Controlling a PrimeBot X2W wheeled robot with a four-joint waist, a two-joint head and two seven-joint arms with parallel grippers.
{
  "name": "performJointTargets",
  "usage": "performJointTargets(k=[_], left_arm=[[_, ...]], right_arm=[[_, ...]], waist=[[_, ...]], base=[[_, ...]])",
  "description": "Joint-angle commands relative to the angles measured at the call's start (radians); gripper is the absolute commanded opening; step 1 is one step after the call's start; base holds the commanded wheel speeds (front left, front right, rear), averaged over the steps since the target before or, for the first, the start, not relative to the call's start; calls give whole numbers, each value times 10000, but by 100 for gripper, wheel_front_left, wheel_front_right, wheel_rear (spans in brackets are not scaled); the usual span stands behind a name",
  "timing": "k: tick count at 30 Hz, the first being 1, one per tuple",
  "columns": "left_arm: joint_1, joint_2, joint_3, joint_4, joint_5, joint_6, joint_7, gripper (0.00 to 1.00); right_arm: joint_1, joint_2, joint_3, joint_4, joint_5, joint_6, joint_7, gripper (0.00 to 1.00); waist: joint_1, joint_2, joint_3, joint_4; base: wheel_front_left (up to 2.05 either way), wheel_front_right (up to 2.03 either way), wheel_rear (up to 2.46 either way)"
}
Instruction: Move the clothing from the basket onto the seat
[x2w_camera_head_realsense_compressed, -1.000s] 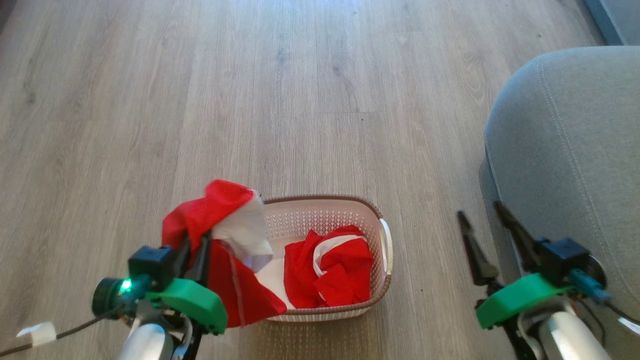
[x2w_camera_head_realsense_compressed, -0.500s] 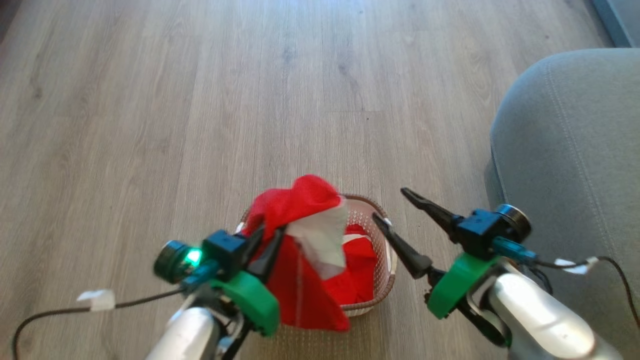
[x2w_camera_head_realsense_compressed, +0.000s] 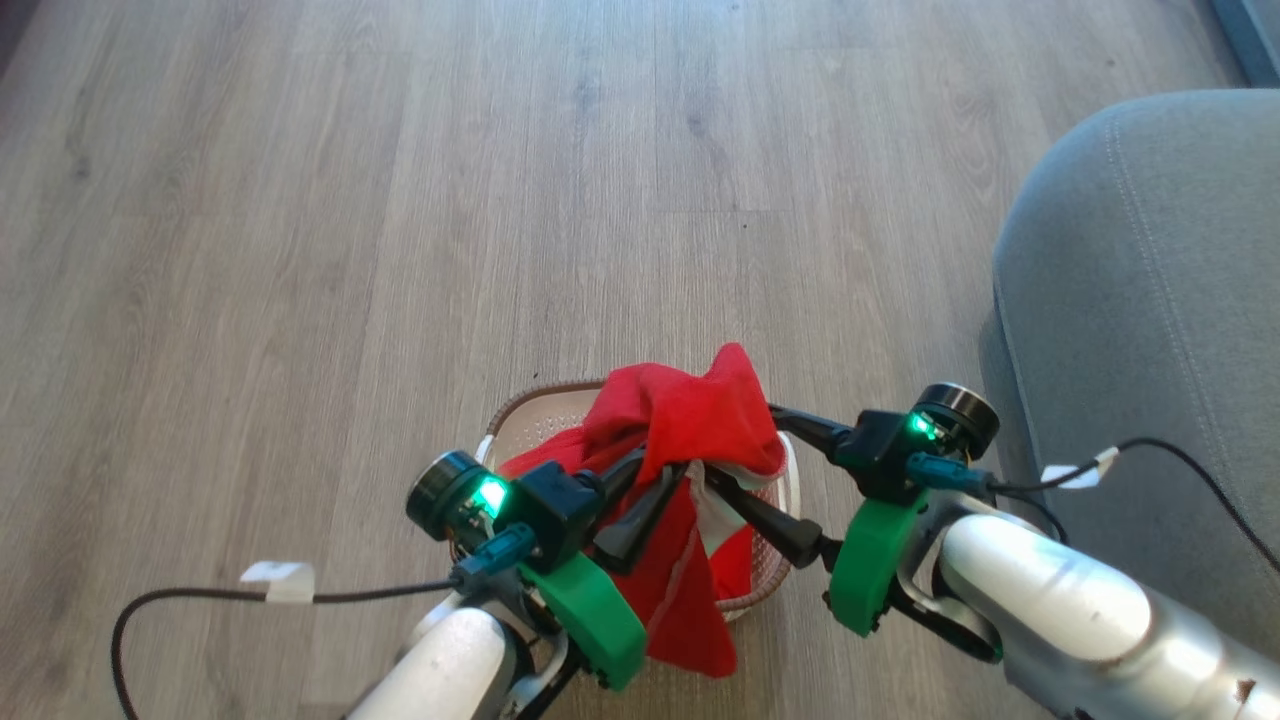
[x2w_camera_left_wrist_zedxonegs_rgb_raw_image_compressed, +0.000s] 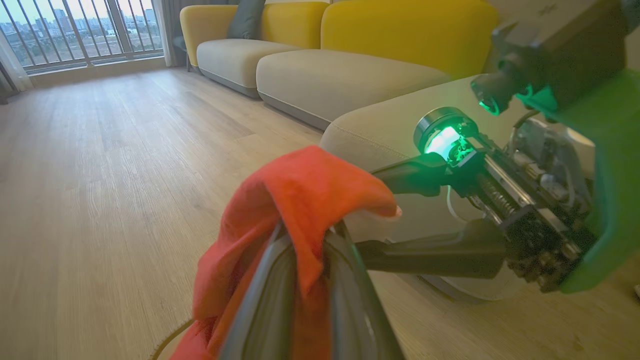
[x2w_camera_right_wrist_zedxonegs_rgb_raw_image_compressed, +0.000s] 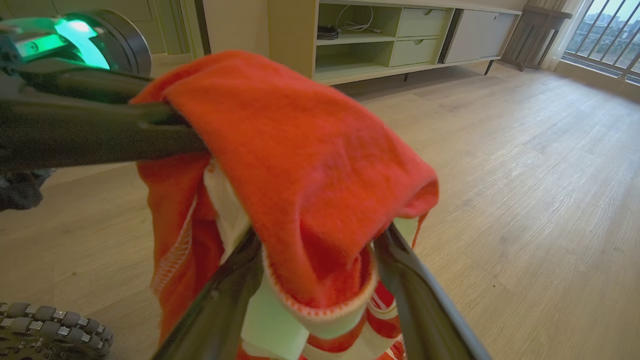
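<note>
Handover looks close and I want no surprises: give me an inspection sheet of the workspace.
Surface: bare wood floor.
Job's things: red clothing lifted above the basket; grey seat at the right.
Clutter: nothing seen.
Grippers: left gripper shut on the clothing; right gripper open, fingers either side of the same garment.
Cables: left cable trails over the floor; right cable crosses in front of the seat.
Surroundings: yellow-backed sofa, shelf unit, window.

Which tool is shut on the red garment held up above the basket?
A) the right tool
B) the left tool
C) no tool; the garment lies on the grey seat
B: the left tool is pinched shut on the red garment, while the right tool stands open, one finger on each side of the cloth.
</note>
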Motion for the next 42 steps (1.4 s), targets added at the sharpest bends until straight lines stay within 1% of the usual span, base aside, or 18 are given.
performJointTargets(k=[1, 3, 9, 10, 11, 12, 13, 14, 15, 16, 23, 34, 38, 42], left_arm=[[-597, -96, 237, -351, -162, -89, -83, 0], [-607, -118, 190, -306, -232, -100, -115, 0], [-615, -131, 163, -193, -321, -78, -205, 0], [-622, -125, 183, -172, -325, -53, -239, 13], [-632, -122, 201, -148, -325, -25, -277, 31], [-637, -122, 219, -120, -324, 7, -320, 44], [-644, -127, 240, -86, -334, 37, -366, 60], [-654, -134, 273, -38, -353, 65, -419, 86], [-669, -135, 315, 25, -366, 98, -480, 96], [-680, -127, 352, 98, -372, 130, -534, 100], [-837, -159, 415, 548, -399, 222, -815, 100], [-1109, -369, 136, 701, -335, 245, -1103, 100], [-1127, -416, -10, 717, -279, 265, -1150, 100], [-1211, -467, -144, 701, -245, 272, -1178, 100]], right_arm=[[-346, -95, 132, -113, 161, -2, -65, 84], [-451, -108, 213, -59, 300, -2, -65, 0], [-407, -111, 63, -187, 716, -2, -65, 0], [-393, -125, -29, -232, 730, -2, -65, 0], [-359, -145, -139, -274, 751, -2, -65, 0], [-318, -168, -259, -319, 760, -2, -65, 0], [-277, -205, -390, -365, 747, -2, -65, 0], [-230, -245, -529, -410, 734, -2, -65, 0], [-188, -291, -667, -454, 708, -2, -65, 0], [-153, -338, -805, -501, 680, -2, -65, 0], [44, -664, -1749, -810, 466, -2, -65, 0], [515, -1155, -3270, -1203, 146, -2, -65, 0], [798, -1289, -3870, -1335, 220, -2, -65, 0], [963, -1492, -4476, -1453, 229, -2, -65, 0]], waist=[[-1, 0, -29, -26], [-1, 0, -32, -46], [-1, 0, -16, -186], [-1, 0, 0, -237], [-1, 0, 12, -287], [-1, 0, 19, -351], [-1, 0, 30, -419], [-1, 0, 44, -497], [-1, 0, 61, -593], [-1, 0, 85, -707], [-1, 0, 246, -1727], [-1, 0, 501, -3867], [-1, 0, 610, -4322], [-1, 0, 889, -4492]], base=[[0, 0, 0], [0, 0, 0], [0, 0, 0], [0, 0, 0], [0, 0, 0], [0, 0, 0], [0, 0, 0], [0, 0, 0], [0, 0, 0], [0, 0, 0], [0, 0, 0], [0, 0, 0], [0, 0, 0], [0, 0, 0]])
